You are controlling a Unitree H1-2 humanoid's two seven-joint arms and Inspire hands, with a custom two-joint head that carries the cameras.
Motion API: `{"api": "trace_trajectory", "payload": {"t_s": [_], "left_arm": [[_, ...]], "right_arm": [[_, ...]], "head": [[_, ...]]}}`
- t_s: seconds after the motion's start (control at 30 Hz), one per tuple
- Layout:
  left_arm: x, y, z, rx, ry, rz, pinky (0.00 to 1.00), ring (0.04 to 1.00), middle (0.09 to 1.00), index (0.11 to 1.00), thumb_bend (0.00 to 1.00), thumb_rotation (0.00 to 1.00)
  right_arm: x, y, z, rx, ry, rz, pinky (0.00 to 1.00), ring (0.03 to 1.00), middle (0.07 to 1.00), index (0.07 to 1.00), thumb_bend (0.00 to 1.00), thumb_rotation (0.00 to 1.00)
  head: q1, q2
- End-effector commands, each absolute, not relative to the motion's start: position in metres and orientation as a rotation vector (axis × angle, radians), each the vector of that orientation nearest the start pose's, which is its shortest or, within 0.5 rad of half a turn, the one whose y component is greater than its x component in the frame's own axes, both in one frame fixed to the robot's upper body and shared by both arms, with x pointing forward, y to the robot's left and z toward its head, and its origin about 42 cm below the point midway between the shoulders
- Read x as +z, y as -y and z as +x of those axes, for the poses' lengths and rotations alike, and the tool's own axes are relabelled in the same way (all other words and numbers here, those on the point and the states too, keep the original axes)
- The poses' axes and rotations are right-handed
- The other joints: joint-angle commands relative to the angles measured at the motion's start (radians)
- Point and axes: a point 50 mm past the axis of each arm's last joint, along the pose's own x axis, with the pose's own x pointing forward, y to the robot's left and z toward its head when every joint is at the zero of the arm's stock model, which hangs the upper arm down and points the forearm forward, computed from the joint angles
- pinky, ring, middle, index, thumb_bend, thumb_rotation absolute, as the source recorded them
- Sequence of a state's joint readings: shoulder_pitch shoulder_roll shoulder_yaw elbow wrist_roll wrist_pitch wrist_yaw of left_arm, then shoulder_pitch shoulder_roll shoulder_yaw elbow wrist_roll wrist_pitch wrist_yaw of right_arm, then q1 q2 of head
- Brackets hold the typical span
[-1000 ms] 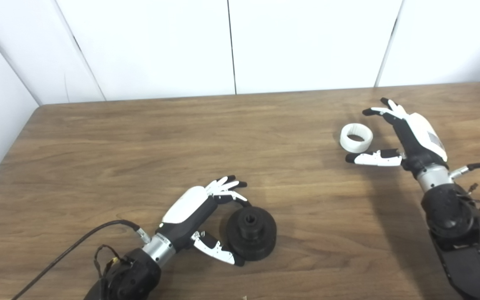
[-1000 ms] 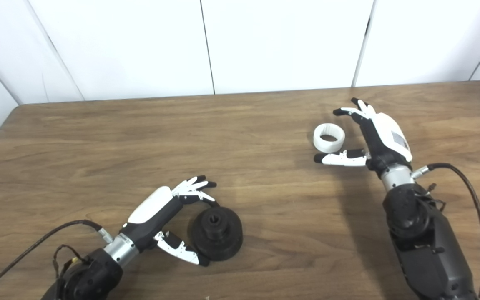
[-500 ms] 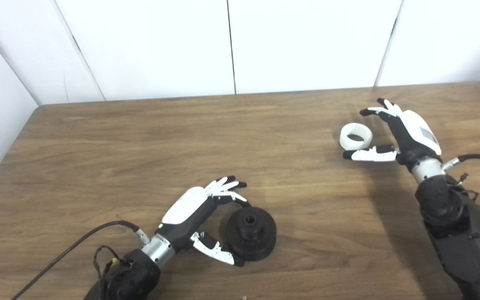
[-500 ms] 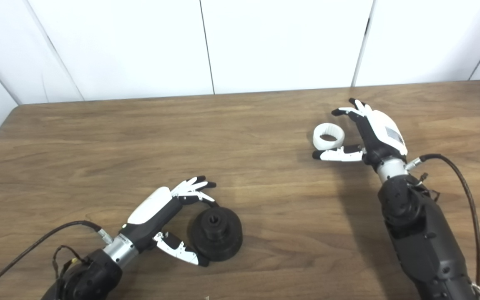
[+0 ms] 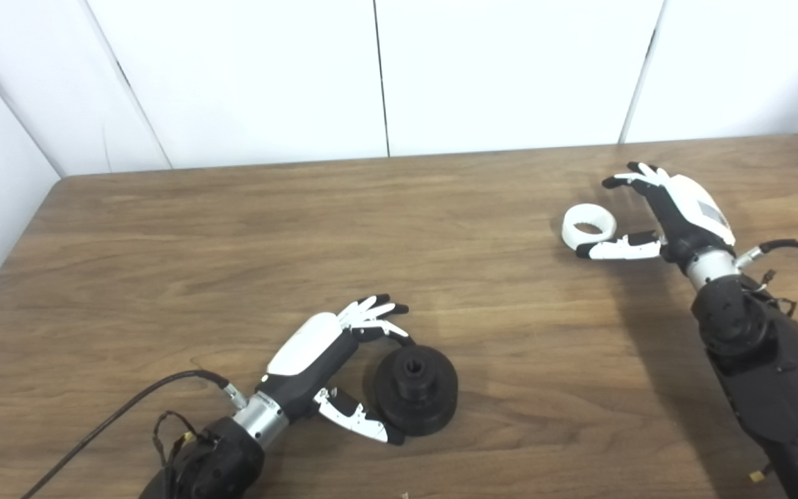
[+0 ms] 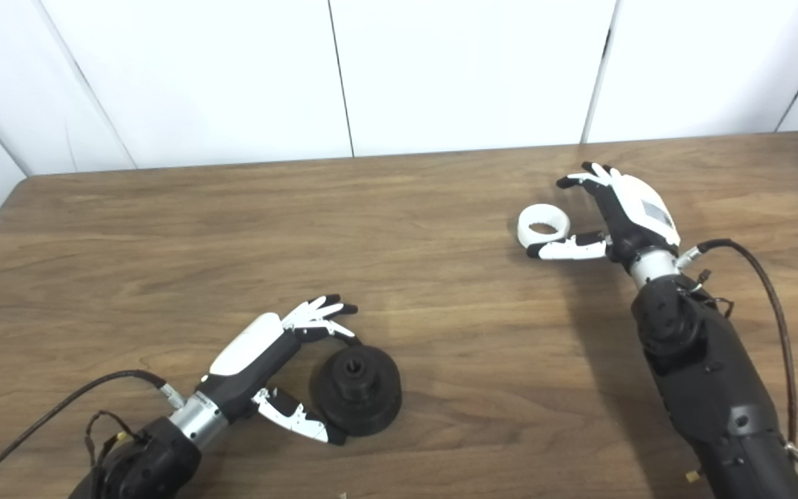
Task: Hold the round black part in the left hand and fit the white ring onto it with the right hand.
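Cupping the black part (image 5: 416, 390) from its left, the left hand (image 5: 329, 364) has its fingers spread: the fingers curl round the far side and the thumb reaches along the near side, both at the rim, though a firm squeeze is not evident. That open cradle likely sets up a grasp that leaves the hub and its centre hole facing up for the ring. The part sits flat on the table (image 5: 232, 242), not yet lifted. Well to the right of the black part and farther back lies the white ring (image 5: 588, 226), also flat. The right hand (image 5: 662, 211) brackets it from the right, fingers apart, thumb just beside its near edge, fingers arched past its far side, holding nothing. Only bare wood lies between ring and black part; nothing blocks the way.
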State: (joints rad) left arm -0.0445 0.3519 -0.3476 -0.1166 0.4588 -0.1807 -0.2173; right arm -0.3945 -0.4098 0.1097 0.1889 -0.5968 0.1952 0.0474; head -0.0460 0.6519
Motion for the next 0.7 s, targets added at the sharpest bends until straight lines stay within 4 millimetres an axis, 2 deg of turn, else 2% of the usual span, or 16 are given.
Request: {"api": "trace_trajectory", "payload": {"t_s": [0.0,0.67], "left_arm": [[0.116,-0.211,0.266,-0.674,0.238,0.844,1.00,0.998,0.927,0.635,0.95,0.20],[0.118,-0.208,0.267,-0.680,0.248,0.833,1.00,0.998,0.926,0.632,0.95,0.19]], "right_arm": [[0.218,0.314,0.425,-0.057,0.113,-1.047,1.00,1.000,0.952,0.796,0.96,0.42],[0.195,0.318,0.444,-0.031,0.040,-1.064,0.98,1.000,0.931,0.786,0.94,0.42]], "head": [[0.000,0.000],[0.001,-0.001]]}}
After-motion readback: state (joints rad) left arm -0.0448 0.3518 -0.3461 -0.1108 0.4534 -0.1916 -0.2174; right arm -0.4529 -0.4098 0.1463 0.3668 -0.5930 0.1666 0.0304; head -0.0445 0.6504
